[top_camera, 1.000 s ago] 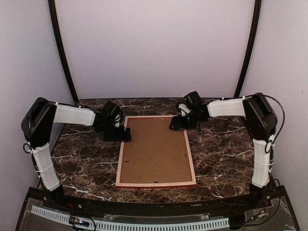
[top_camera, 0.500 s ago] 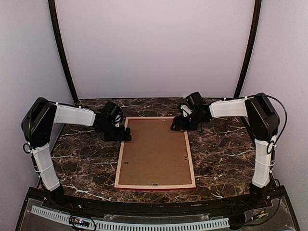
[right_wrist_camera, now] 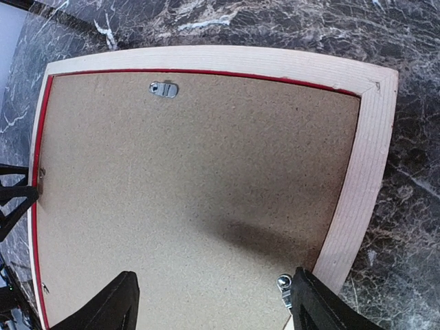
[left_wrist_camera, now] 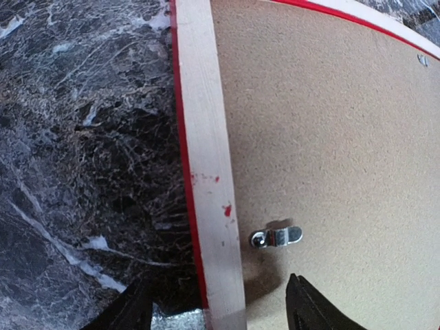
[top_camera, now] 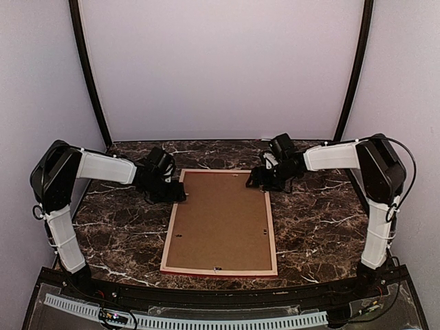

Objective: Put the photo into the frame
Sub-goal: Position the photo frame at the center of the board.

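The frame (top_camera: 218,223) lies face down on the marble table, with its pale wood back and brown backing board (right_wrist_camera: 192,179) upward. The photo is out of view. My left gripper (top_camera: 177,194) is at the frame's far left edge. In the left wrist view it (left_wrist_camera: 216,309) is open and straddles the left rail (left_wrist_camera: 206,137), one finger over the marble, the other over the board beside a metal turn clip (left_wrist_camera: 275,237). My right gripper (top_camera: 256,180) hovers open (right_wrist_camera: 213,302) over the board by the far right corner, its right finger next to another clip (right_wrist_camera: 283,285).
The dark marble table (top_camera: 316,213) surrounds the frame on all sides. A third clip (right_wrist_camera: 163,89) sits on the board's short edge. Black posts and pale walls close the back. The arm bases stand at the near corners.
The frame has slid a little toward the near edge. My left gripper's jaws have narrowed around the rail. The right gripper has shifted slightly rightward along the far edge.
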Robot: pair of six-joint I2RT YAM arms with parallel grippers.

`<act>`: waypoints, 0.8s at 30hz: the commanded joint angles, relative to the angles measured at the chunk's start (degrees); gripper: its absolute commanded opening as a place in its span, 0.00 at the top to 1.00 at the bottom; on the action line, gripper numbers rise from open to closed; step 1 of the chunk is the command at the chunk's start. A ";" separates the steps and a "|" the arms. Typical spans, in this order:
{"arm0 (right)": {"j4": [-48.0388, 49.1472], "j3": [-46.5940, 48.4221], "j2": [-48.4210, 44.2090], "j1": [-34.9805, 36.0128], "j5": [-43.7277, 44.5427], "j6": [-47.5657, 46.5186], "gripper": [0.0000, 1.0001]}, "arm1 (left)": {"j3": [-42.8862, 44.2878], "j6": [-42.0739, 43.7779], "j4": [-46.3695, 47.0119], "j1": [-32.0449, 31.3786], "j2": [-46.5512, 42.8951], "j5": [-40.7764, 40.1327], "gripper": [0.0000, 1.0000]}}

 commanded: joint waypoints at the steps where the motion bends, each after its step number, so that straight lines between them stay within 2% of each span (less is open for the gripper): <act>1: 0.31 -2.61 -2.34 0.57 -1.06 4.57 0.23 | -3.72 -2.78 -1.32 -1.20 0.72 1.81 0.34; 14: 8.85 -7.96 -4.32 0.40 -6.37 13.18 0.23 | -8.51 -8.12 4.25 -2.90 0.35 -0.15 0.49; 24: 13.26 -10.71 -6.62 0.33 -8.02 17.74 0.20 | -12.66 -11.61 9.19 -3.18 -1.05 -2.20 0.54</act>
